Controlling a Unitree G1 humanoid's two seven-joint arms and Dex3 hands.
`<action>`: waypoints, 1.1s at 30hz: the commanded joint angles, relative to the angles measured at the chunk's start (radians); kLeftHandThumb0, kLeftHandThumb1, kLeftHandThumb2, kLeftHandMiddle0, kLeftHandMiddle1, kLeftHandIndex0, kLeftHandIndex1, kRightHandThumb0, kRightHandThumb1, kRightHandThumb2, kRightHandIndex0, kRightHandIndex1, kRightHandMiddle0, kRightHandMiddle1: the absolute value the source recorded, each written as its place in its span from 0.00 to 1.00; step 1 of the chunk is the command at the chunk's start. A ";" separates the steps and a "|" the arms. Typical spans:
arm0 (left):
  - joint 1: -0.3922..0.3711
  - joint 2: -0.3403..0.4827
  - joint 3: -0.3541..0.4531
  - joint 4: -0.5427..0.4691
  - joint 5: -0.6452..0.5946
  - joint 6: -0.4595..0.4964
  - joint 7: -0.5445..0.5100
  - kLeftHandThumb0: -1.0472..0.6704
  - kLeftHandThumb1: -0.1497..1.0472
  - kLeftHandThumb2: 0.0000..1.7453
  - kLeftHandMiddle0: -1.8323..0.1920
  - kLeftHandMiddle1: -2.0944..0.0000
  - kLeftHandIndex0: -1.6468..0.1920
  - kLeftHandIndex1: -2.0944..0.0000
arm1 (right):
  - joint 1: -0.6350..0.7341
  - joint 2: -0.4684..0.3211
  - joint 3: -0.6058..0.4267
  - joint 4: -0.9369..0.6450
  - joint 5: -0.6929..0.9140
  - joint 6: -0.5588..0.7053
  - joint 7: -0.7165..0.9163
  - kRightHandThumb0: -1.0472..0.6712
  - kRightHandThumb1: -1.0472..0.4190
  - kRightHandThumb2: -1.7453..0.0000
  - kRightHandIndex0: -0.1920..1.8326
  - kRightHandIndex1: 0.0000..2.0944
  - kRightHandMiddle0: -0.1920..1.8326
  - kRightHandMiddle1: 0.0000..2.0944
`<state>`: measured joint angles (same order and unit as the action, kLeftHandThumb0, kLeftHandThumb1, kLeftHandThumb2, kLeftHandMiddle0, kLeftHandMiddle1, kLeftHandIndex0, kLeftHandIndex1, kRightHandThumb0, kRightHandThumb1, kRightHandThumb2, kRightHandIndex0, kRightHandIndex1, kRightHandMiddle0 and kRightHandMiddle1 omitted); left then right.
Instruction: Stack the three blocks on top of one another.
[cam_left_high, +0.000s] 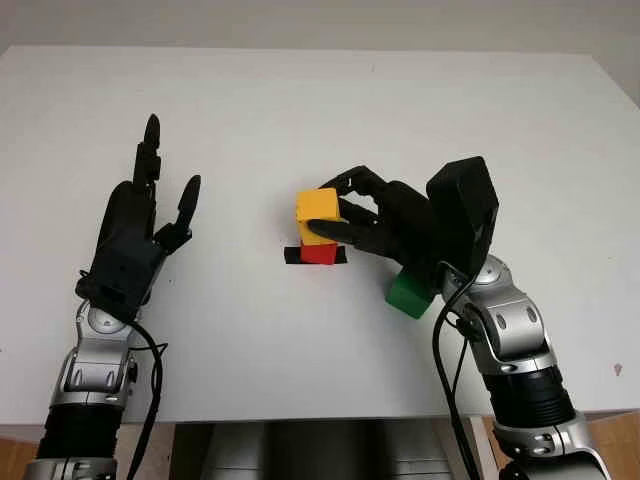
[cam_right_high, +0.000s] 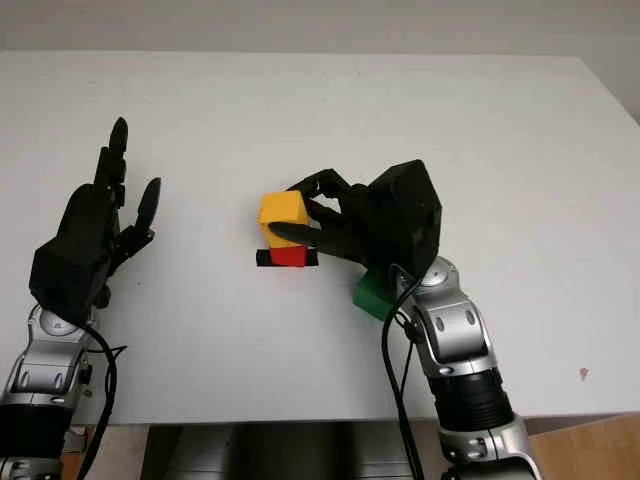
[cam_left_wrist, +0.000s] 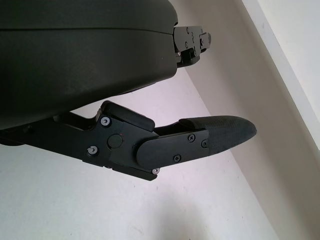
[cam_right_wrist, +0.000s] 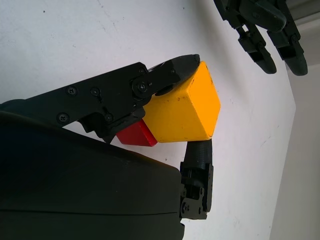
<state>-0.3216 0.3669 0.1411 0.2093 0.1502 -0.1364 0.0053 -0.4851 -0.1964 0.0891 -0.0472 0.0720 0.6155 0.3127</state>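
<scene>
Yellow cube-shaped plastic block (cam_left_high: 318, 206) pinched by opposite side faces in the black three-finger right hand (cam_left_high: 372, 218), seated on or just above the small red block (cam_left_high: 320, 254) directly beneath the fingertips; probably light, rigid and smooth-faced, so best held square across flat faces, not corners. Green block (cam_left_high: 408, 294) close under the right wrist, on the white table (cam_left_high: 300, 110). Far across from the stack, left hand (cam_left_high: 140, 225) raised, open, holding nothing.
</scene>
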 joint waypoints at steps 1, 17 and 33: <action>0.004 -0.002 -0.002 0.002 -0.002 -0.008 0.001 0.16 1.00 0.35 1.00 0.99 0.96 0.97 | 0.007 -0.006 -0.005 -0.035 0.002 -0.001 -0.002 0.32 0.02 0.97 0.17 0.02 0.16 0.76; 0.005 0.003 -0.001 0.013 -0.005 -0.033 -0.005 0.17 1.00 0.35 1.00 1.00 0.95 0.96 | 0.021 0.012 -0.016 -0.029 -0.003 -0.038 -0.045 0.35 0.02 0.97 0.17 0.03 0.16 0.75; 0.003 0.001 0.001 0.006 -0.008 -0.015 -0.007 0.16 1.00 0.35 1.00 1.00 0.95 0.97 | 0.024 -0.035 -0.026 -0.030 0.023 -0.099 0.046 0.23 0.09 0.97 0.01 0.02 0.05 0.15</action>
<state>-0.3217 0.3670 0.1405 0.2280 0.1482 -0.1541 0.0014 -0.4718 -0.2190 0.0675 -0.0678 0.0880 0.5345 0.3497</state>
